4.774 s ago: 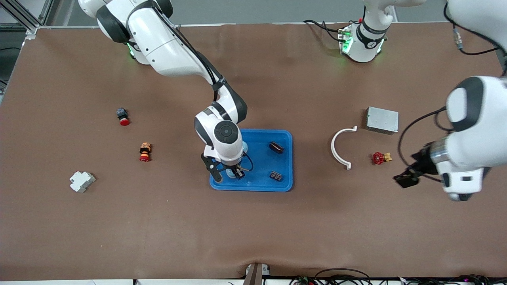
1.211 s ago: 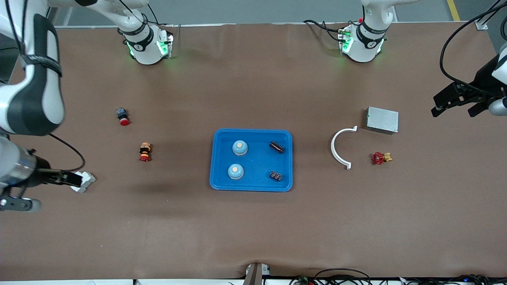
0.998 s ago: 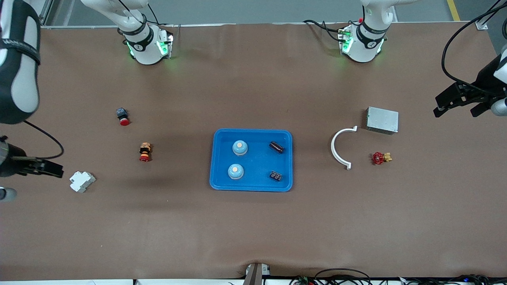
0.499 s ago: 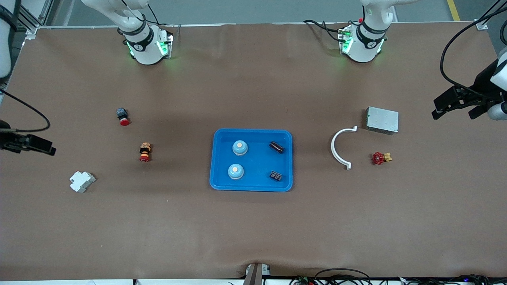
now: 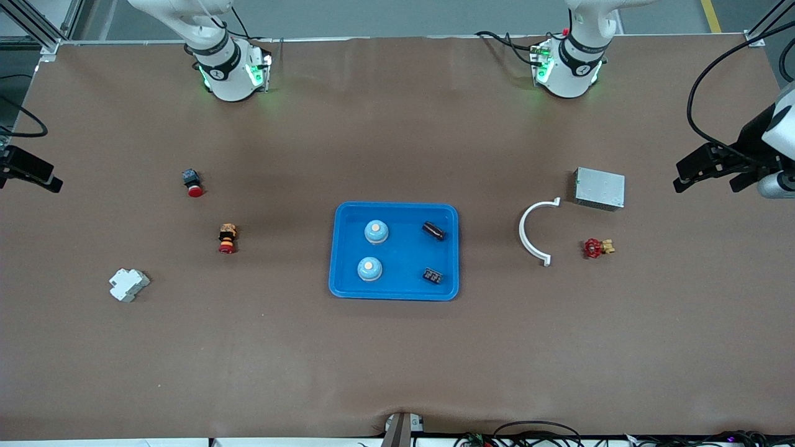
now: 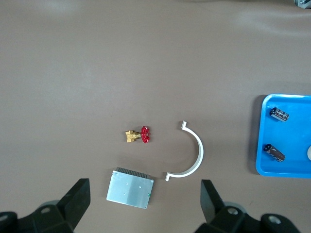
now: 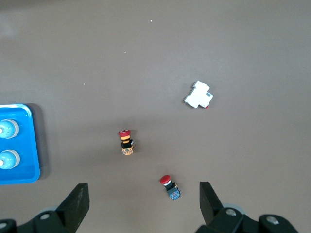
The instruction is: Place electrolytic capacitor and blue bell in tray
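Note:
The bright-blue tray lies mid-table. In it stand two light-blue bells, and beside them lie a dark electrolytic capacitor and a second dark ribbed part. My left gripper is open and empty over the left arm's end of the table; its view shows the tray's end and the capacitor. My right gripper is open and empty over the right arm's end; its view shows the tray's rim and both bells.
Toward the left arm's end lie a white half ring, a grey metal box and a red valve. Toward the right arm's end lie a red push button, a red-and-orange button and a white block.
My right gripper has left a bell in the tray and swung out to the right arm's end of the table. My left gripper has drawn back to the table's edge.

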Controlling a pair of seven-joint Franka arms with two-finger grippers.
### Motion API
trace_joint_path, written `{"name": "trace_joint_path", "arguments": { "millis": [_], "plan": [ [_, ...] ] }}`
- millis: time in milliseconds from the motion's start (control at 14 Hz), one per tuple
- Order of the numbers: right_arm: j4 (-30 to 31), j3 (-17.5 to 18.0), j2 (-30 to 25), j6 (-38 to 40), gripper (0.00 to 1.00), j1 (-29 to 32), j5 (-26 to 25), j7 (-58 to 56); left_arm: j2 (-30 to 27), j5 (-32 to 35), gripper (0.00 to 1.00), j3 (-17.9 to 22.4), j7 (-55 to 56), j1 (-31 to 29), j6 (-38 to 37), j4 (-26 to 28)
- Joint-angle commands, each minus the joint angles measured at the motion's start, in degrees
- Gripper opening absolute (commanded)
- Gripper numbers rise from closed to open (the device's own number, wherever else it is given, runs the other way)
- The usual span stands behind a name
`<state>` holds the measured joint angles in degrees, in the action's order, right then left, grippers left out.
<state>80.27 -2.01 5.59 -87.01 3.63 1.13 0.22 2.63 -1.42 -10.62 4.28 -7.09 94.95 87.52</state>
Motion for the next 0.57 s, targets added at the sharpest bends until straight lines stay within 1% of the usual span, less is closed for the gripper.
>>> {"name": "trace_joint_path", "arguments": {
  "millis": [0,214,499],
  "plan": [
    [3.8,0.5,-2.2,-1.3,1.0,0.5,0.3,-0.6,-0.2,0.9,1.0,-0.2,-1.0,-0.2,-0.6,-0.4],
    [4.4,0.6,-3.7,-1.2,1.0,0.5,0.4,-0.6,0.0,0.5,1.0,-0.2,-1.1,-0.1,-0.6,-0.3],
    [5.0,0.6,-5.3,1.0,1.0,0.6,0.4,0.0,0.4,0.5,1.0,-0.4,-0.9,0.1,-0.6,-0.5]
  ]
}}
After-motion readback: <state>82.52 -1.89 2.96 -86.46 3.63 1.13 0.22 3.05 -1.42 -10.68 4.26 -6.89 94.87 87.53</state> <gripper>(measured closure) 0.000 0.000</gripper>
